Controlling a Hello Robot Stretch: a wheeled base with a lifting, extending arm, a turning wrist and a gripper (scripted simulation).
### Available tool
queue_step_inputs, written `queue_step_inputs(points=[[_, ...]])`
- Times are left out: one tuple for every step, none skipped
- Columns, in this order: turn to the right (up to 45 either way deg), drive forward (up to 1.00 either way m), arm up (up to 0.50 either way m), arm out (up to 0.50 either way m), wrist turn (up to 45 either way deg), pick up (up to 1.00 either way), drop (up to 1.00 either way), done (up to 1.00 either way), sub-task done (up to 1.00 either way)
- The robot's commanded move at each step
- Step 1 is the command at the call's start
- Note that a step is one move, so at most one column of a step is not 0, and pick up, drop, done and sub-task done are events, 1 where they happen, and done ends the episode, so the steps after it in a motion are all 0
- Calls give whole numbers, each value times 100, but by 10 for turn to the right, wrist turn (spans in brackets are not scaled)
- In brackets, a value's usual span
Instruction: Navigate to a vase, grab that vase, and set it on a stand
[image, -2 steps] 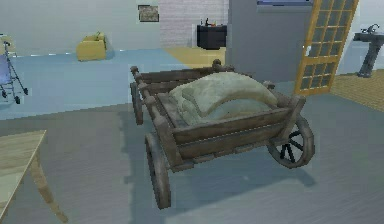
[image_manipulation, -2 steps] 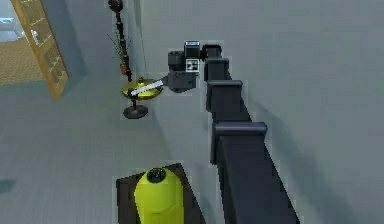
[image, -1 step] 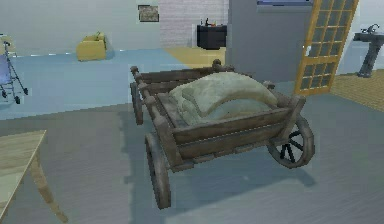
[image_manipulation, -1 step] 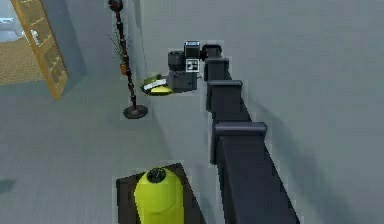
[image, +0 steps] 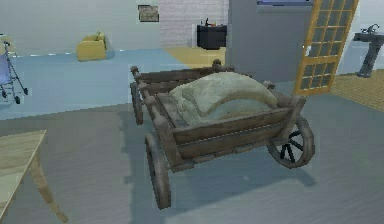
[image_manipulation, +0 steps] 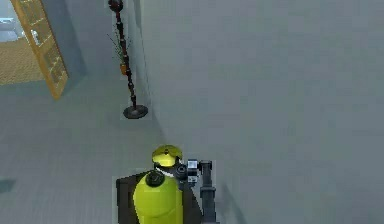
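Observation:
In the arm side view a bright yellow vase-shaped thing (image_manipulation: 158, 198) with a rounded yellow top (image_manipulation: 167, 157) stands low in the middle, over a dark flat surface (image_manipulation: 128, 186). The dark arm bar (image_manipulation: 209, 200) rises just right of it, and the gripper (image_manipulation: 180, 167) sits at its far end, right beside the yellow top. I cannot tell whether the gripper holds anything. A thin dark pole stand (image_manipulation: 130, 70) on a round base (image_manipulation: 135, 111) is farther out, against the grey wall's corner.
A wooden cart (image: 215, 125) loaded with grey sacks blocks the middle of the forward view. A wooden table corner (image: 20, 155) is at bottom left. A yellow-framed glass door (image: 325, 45) (image_manipulation: 42, 45), a yellow box (image: 93, 46) and a dark cabinet (image: 211, 36) lie beyond.

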Motion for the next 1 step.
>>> queue_step_inputs(points=[[0,0,-32,0,0,0,0,0,0]])
